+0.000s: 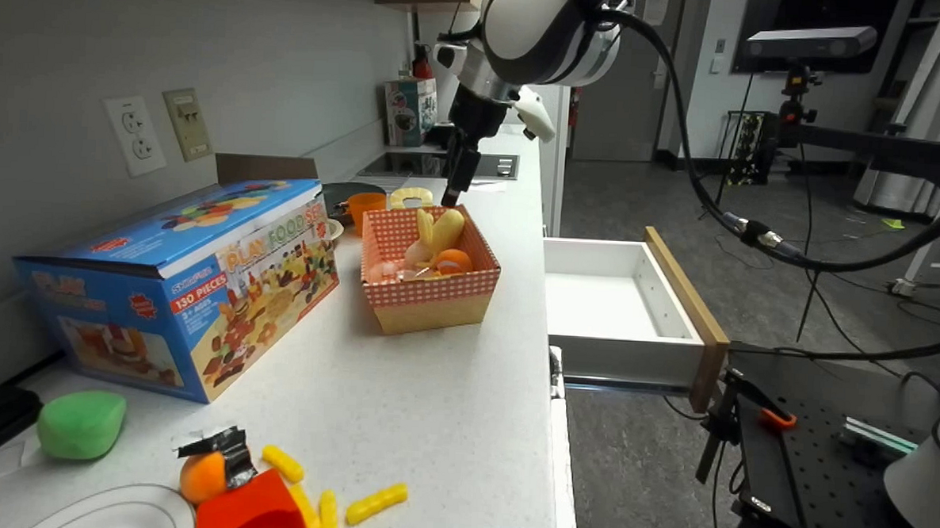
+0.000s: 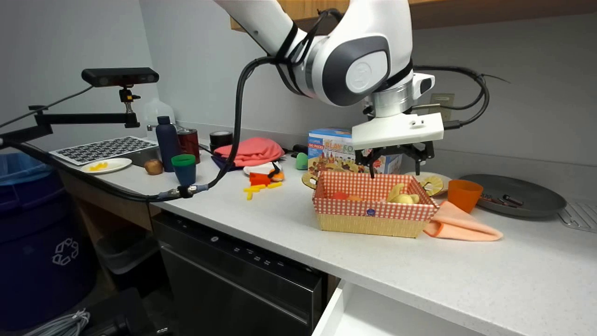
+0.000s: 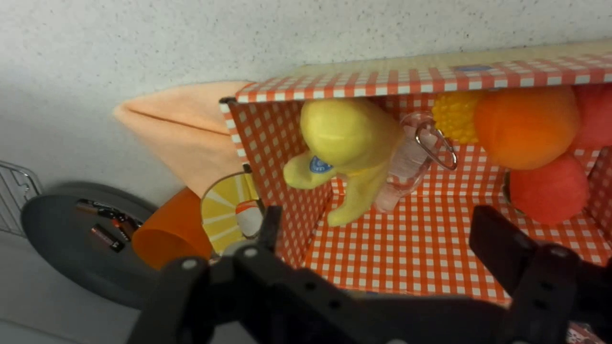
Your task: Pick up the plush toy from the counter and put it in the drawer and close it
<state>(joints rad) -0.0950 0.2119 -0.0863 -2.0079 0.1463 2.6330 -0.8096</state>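
The pale yellow plush toy [image 3: 351,131] lies in a red-checked basket [image 3: 406,243], against one end. It also shows in both exterior views [image 1: 446,231] [image 2: 404,199]. The basket stands on the white counter [image 2: 522,275]. The drawer [image 1: 686,313] is pulled out beside the counter, and the part of its inside that shows holds nothing. A corner of it shows in an exterior view [image 2: 333,305]. My gripper [image 3: 377,220] is open, with nothing between its fingers. In an exterior view the gripper [image 2: 394,173] hangs above the basket's wall-side edge, apart from the toy.
Orange and red round items [image 3: 530,126] and a clear item with a metal clip [image 3: 411,153] share the basket. A peach cloth [image 2: 466,226], orange cup [image 2: 464,195] and dark pan [image 2: 527,191] stand beside it. A blue play food box [image 1: 192,276] stands by the wall.
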